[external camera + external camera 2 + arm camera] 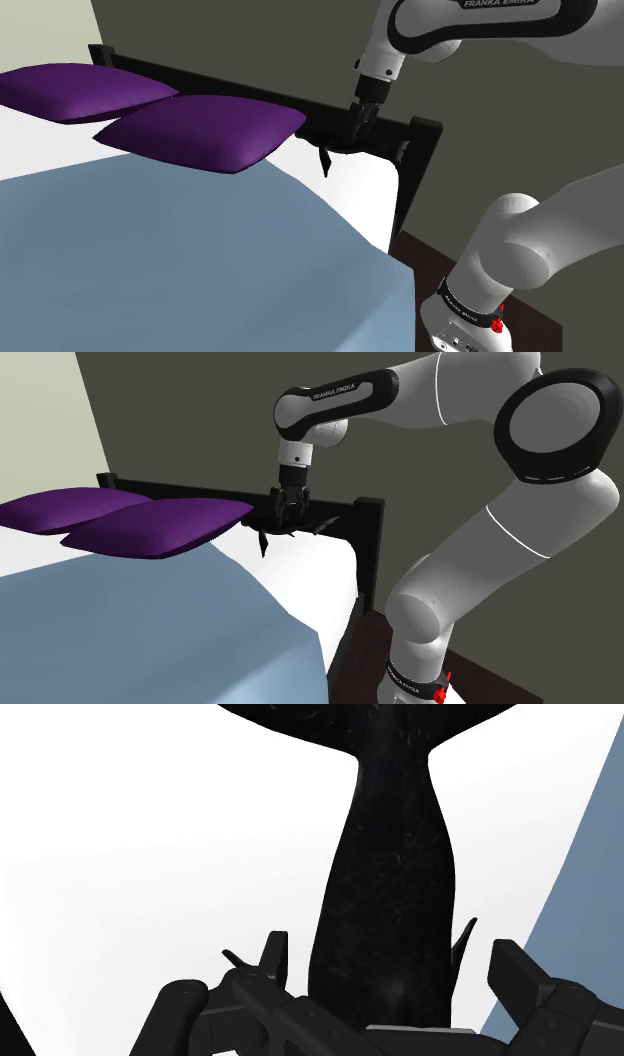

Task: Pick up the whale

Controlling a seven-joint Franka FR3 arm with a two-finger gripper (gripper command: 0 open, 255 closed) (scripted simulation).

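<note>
The whale [390, 884] is a plain black figure with a narrow body that widens into a broad tail. My black gripper [390, 979] is open around its body, and the tail points away from the hand. In the shoulder view the gripper [362, 122] hangs in front of the black headboard [425, 130], with part of the whale [323, 158] sticking out below it over the white sheet [350, 195]. From the second exterior view, the gripper [288, 512] and the whale [264, 538] sit low over the bed's head end. Whether the whale touches the sheet I cannot tell.
Two purple pillows [200, 130] [75, 90] lie along the headboard toward the shoulder view's left. A grey-blue blanket [150, 260] covers most of the bed. My stand's base [470, 320] is on the dark floor beside the bed's corner.
</note>
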